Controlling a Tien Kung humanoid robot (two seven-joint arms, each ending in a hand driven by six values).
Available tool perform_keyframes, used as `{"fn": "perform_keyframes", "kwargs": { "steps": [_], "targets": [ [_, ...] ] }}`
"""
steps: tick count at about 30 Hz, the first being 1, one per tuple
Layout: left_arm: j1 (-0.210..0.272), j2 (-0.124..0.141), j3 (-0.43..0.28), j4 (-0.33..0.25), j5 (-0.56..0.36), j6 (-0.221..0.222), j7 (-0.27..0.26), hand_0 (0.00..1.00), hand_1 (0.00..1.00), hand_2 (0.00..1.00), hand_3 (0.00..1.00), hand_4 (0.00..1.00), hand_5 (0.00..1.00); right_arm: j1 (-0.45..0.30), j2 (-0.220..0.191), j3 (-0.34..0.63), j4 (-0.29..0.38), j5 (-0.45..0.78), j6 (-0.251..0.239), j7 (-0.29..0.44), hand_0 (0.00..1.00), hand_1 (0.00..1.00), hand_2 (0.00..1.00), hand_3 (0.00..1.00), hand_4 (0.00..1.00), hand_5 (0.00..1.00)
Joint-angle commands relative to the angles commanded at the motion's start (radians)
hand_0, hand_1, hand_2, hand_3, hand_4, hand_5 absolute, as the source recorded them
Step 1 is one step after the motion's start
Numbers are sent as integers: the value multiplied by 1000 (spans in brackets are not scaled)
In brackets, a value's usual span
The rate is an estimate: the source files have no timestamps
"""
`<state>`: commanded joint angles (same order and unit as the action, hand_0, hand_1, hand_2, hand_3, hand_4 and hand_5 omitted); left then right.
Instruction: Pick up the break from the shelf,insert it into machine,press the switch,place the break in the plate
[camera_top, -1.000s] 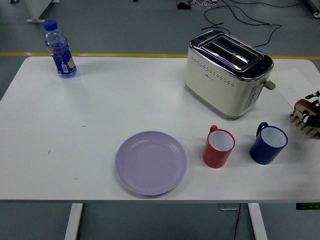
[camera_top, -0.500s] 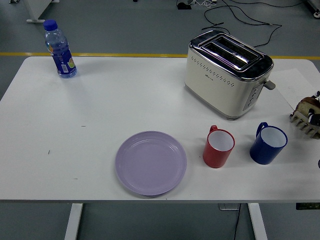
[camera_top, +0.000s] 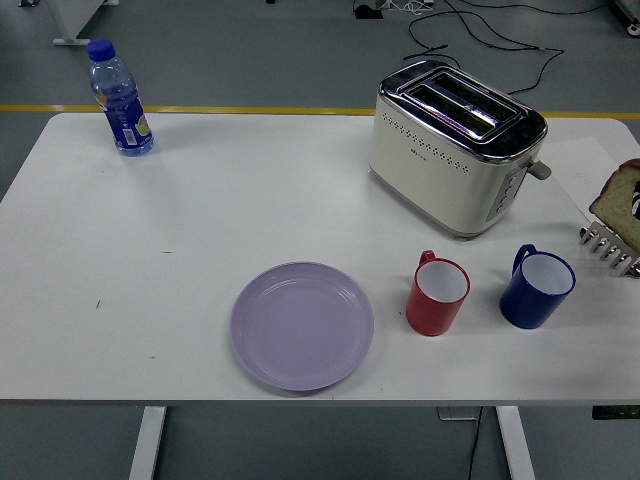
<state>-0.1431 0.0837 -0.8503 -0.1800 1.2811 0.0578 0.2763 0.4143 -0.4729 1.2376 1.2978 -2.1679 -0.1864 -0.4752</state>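
At the far right edge of the head view, a slice of bread (camera_top: 622, 198), tan with a darker crust, cut off by the frame. Just below it, the pale prongs of a rack (camera_top: 607, 245) on the worktop (camera_top: 250, 210); whether resting in the rack or lifted clear of it, impossible to tell. A small dark patch against the slice at the very edge, perhaps part of the right hand, too little showing to say whether open or closed, or holding anything. No left hand anywhere in view.

Left of the bread and well apart from it, the cream-and-chrome toaster (camera_top: 455, 150), both slots empty, lever (camera_top: 540, 170) up on the end nearest the rack. In front, a blue mug (camera_top: 537, 288) and a red mug (camera_top: 437, 294) side by side; further left, the lilac plate (camera_top: 302, 325), empty. Far left corner, a water bottle (camera_top: 120, 98).

Probably light, soft and crumbly. Best taken by the flat faces near the top crust, gently, leaving the lower edge free to drop into a slot. Too hard a squeeze likely to dent or tear.
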Motion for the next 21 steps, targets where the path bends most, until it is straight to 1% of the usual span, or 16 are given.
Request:
{"fn": "perform_keyframes", "kwargs": {
  "steps": [5, 8, 11, 13, 15, 16, 21],
  "targets": [
    [1, 1, -4, 0, 4, -1, 1, 652, 586, 589, 599, 330, 942, 30, -45, -12, 49, 2, -9, 1, 252, 347, 415, 514, 445, 2],
    [3, 0, -9, 0, 12, -2, 2, 652, 586, 589, 599, 330, 942, 68, -73, -27, 77, 5, -8, 1, 252, 347, 415, 514, 445, 2],
    [4, 1, -9, 0, 13, -3, 2, 653, 587, 588, 597, 329, 939, 102, -88, -37, 93, 6, -7, 2, 230, 340, 409, 513, 464, 2],
    [4, 1, -6, 0, 10, -2, 2, 653, 587, 588, 597, 329, 939, 120, -91, -43, 98, 6, -7, 2, 230, 340, 409, 513, 464, 2],
    [5, 1, 1, 0, 2, -1, 1, 653, 587, 588, 597, 329, 939, 171, -93, -63, 100, 3, -13, 0, 230, 340, 409, 513, 464, 2],
    [5, 1, 0, 0, 2, -1, 1, 653, 587, 593, 599, 329, 938, 204, -88, -80, 97, 0, -17, -3, 210, 331, 400, 507, 462, 2],
    [0, 2, 11, 0, -10, -1, 1, 653, 587, 593, 599, 329, 938, 346, -50, -141, 84, -1, -5, -9, 210, 331, 400, 507, 462, 2]
  ]
}}
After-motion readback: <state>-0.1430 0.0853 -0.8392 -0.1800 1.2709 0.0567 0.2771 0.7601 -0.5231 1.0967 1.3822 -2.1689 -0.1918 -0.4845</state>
